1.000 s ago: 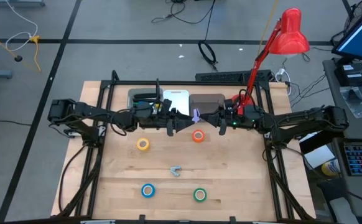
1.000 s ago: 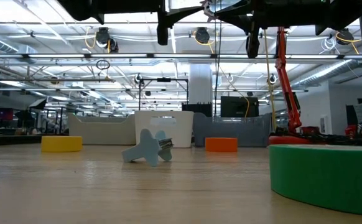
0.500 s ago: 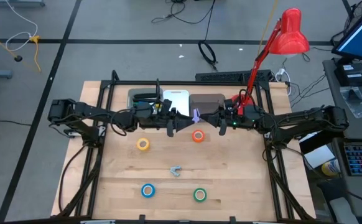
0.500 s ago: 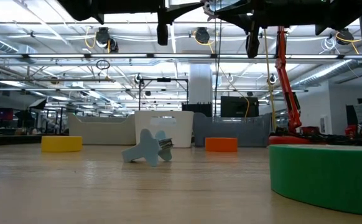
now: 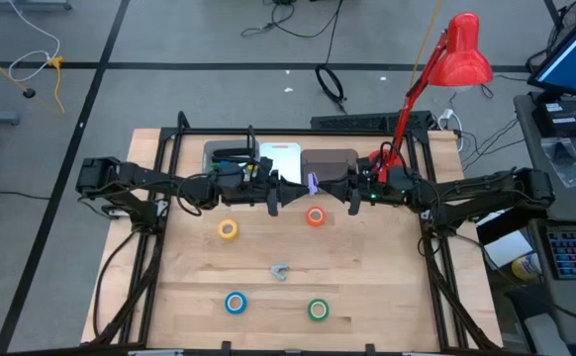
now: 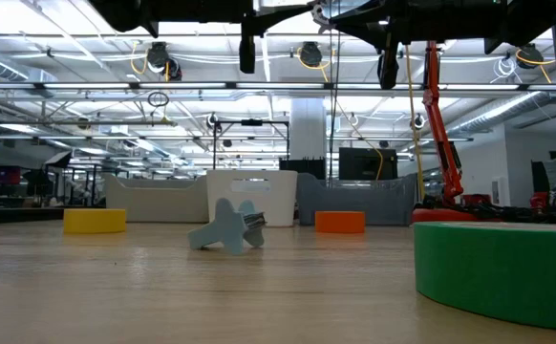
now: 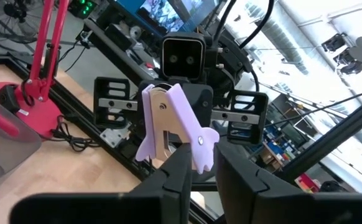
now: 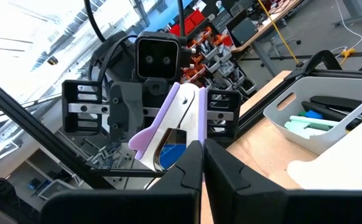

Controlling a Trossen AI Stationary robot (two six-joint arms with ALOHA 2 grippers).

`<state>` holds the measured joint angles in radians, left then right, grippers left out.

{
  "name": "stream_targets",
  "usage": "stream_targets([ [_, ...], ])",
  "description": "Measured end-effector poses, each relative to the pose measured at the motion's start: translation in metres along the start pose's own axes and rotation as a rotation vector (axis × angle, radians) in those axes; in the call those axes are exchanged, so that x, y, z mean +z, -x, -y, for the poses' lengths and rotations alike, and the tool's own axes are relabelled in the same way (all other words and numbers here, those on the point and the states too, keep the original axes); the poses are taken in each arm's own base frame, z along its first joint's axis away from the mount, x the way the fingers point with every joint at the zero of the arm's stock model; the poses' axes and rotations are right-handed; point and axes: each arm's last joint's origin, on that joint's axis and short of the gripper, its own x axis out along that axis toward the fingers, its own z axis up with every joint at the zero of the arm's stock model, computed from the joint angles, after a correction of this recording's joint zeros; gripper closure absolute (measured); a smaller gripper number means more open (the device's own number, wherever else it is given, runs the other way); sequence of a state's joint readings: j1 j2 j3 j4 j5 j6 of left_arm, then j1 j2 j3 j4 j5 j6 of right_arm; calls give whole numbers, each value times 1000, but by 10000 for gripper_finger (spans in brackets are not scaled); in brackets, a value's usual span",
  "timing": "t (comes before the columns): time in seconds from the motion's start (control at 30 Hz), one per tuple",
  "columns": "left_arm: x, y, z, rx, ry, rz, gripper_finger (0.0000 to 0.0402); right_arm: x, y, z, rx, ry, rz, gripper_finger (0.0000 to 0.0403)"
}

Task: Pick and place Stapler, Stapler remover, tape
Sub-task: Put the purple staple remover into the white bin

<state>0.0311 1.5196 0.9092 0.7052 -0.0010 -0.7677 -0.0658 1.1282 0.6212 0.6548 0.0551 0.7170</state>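
Between the two arms, above the table's far middle, a lilac staple remover (image 7: 175, 127) is held in mid-air, apparently for a handover. It is pinched by the tightly closed right gripper (image 8: 201, 163), while the left gripper (image 7: 204, 163) is narrowed to a slim gap around its other end; whether that grip is firm cannot be told. On the table (image 5: 387, 287) a second, grey remover (image 5: 280, 271) and four tape rolls are left lying.
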Motion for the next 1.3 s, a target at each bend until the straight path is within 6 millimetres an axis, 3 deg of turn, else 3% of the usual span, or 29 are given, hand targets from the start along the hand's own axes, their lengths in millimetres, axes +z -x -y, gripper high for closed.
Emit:
stream_targets([
  [0.3,0,0,0,1,-7,0,393,0,0,0,2,5,2,403],
  [0.67,-1,0,-1,5,-14,-6,398,1,0,0,4,29,5,399],
  [1.3,-4,0,-4,23,-26,-60,401,-2,1,-1,34,23,-53,300],
])
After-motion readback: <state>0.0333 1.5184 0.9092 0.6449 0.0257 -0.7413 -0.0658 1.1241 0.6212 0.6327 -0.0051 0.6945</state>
